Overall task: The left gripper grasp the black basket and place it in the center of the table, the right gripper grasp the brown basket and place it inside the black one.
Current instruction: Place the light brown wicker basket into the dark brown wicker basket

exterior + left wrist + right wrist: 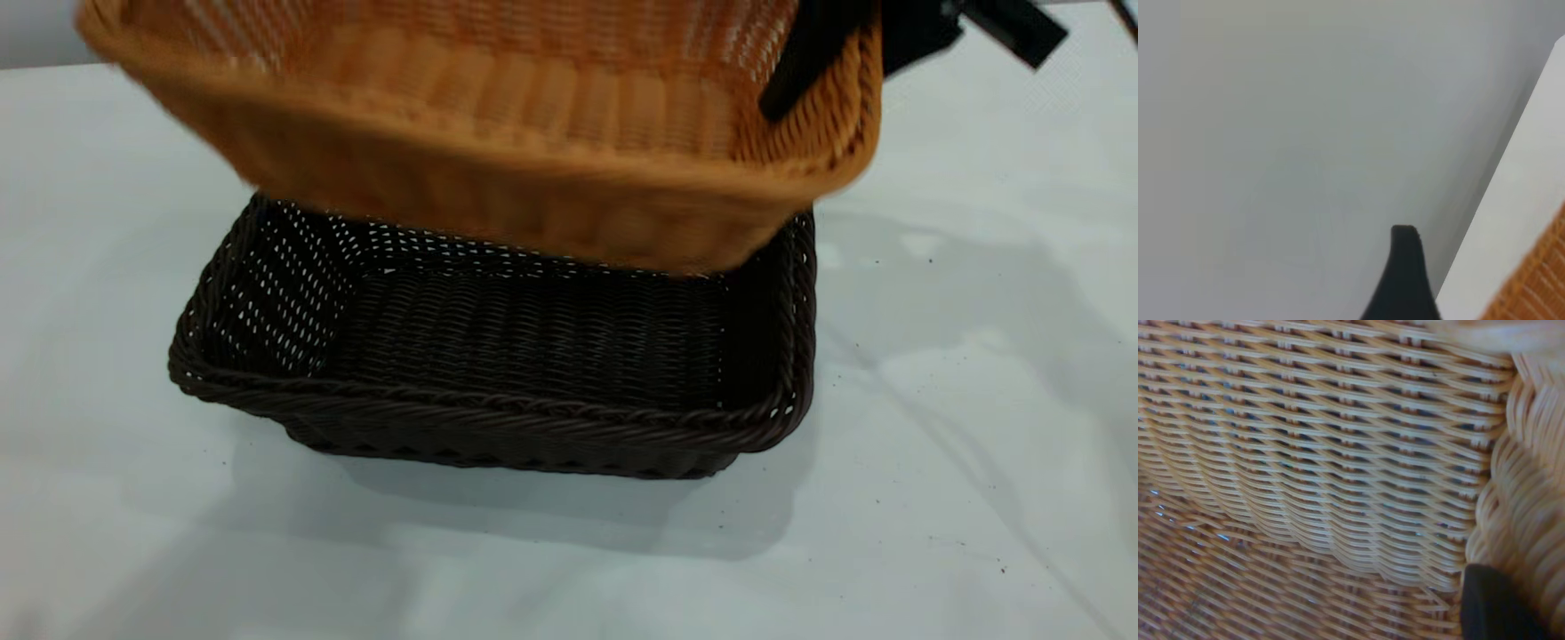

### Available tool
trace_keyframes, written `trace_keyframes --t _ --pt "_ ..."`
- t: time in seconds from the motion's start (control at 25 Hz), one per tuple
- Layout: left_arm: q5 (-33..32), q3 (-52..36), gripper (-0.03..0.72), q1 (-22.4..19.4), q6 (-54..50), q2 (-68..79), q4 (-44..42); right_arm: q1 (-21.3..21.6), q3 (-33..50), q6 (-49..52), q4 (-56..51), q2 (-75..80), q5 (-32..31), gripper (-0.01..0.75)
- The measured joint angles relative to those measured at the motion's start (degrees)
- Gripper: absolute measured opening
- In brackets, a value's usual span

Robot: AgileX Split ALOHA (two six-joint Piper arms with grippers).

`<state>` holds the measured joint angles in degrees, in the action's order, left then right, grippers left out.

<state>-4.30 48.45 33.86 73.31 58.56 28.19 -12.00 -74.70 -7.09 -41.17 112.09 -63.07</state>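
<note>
My right tool (822, 62) was pinching the brown basket (498, 133) at its right short wall, one black finger (805, 67) down inside that wall and the braided rim caught between the two. In my right wrist view the orange-tan weave filled nearly everything, with a dark fingertip (1495, 607) pressed against the braid. The brown basket hung in the air, tilted, above the rear part of the black basket (498, 356); its lowest edge looked close to the black basket's far rim, though I could not tell whether the two touched. I saw nothing inside the brown basket.

The black basket sat flat on the table (978, 444), near the middle of the exterior view, its dark woven floor bare.

My left tool (1405, 280) showed only as one dark finger against the grey backdrop beyond the table's edge, off to the side, with a corner of the brown basket at the edge of that view. Whether it was spread or pressed together I could not tell.
</note>
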Motion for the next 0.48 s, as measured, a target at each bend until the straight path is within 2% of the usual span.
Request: trace_keyframes --t 0.48 --pt "1.13 0.00 0.491 0.00 0.00 0.00 0.00 -2.93 -0.05 0.09 3.00 2.22 -0.05 0.103"
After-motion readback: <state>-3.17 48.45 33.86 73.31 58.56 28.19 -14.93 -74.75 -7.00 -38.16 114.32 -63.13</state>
